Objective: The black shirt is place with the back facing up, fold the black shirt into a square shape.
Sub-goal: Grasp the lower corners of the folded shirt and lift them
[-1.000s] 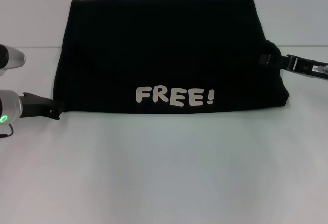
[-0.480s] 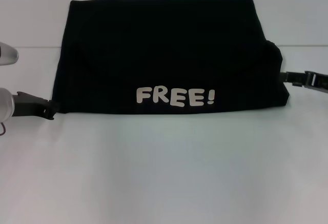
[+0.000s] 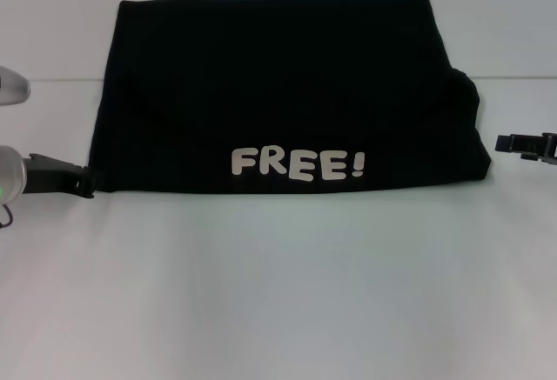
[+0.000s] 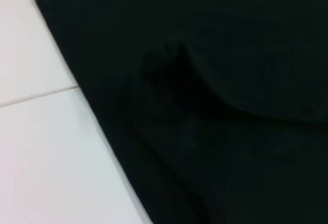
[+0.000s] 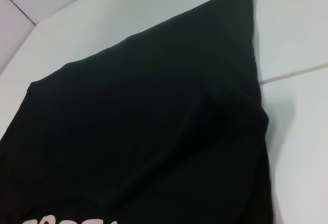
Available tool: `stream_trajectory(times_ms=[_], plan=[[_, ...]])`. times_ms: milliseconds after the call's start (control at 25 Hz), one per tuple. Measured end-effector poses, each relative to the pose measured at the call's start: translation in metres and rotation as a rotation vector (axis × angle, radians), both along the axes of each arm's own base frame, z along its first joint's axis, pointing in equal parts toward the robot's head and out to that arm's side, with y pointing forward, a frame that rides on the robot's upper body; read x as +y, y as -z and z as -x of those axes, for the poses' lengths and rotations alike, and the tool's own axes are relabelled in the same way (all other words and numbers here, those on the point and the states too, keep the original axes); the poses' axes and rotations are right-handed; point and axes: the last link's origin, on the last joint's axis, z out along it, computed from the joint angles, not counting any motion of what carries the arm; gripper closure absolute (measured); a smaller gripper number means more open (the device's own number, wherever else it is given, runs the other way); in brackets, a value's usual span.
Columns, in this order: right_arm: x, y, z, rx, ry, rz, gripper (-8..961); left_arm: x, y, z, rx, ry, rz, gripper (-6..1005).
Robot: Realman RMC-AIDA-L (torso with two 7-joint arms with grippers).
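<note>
Head view: black shirt (image 3: 287, 93) lies folded into a wide rectangle on the white worktop (image 3: 278, 293), "FREE!" lettering (image 3: 298, 163) up, near its front edge. My left end effector (image 3: 85, 184) sits at the shirt's front-left corner; can't tell if it's gripping. Right end effector (image 3: 505, 143) is just off the right edge, holding nothing; opening unclear.
L wrist: shirt's edge w/ a soft ridge.
R wrist: shirt's corner, bit of lettering.

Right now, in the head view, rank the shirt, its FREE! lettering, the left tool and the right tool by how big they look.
1. Shirt, by far the largest.
2. FREE! lettering.
3. Left tool and right tool: both small and cut off by the frame edges, but the left one looks bigger.
</note>
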Motion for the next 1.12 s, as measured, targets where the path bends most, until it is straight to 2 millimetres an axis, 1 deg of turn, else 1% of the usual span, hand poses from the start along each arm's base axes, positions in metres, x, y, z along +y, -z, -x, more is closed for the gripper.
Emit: stream_trajectory(times_ms=[120,320,520,760,1120], plan=[[0.000,0.001,0.001,0.001,-0.002,0.002,340,0.002,-0.001,-0.001,-0.013,-0.016,-0.014,967],[0.001,0.004,0.003,0.002,-0.009,0.005,341,0.002,0.000,0.000,-0.012,-0.020,-0.018,812],[0.002,0.004,0.004,0.002,-0.012,0.006,342,0.001,0.008,-0.002,-0.005,-0.012,0.012,546],[0.002,0.005,0.005,0.002,-0.016,0.007,343,0.000,0.015,-0.007,0.011,0.007,0.042,340],[0.003,0.005,0.006,0.004,-0.017,0.005,345,-0.001,0.019,-0.007,0.042,0.017,0.069,280]])
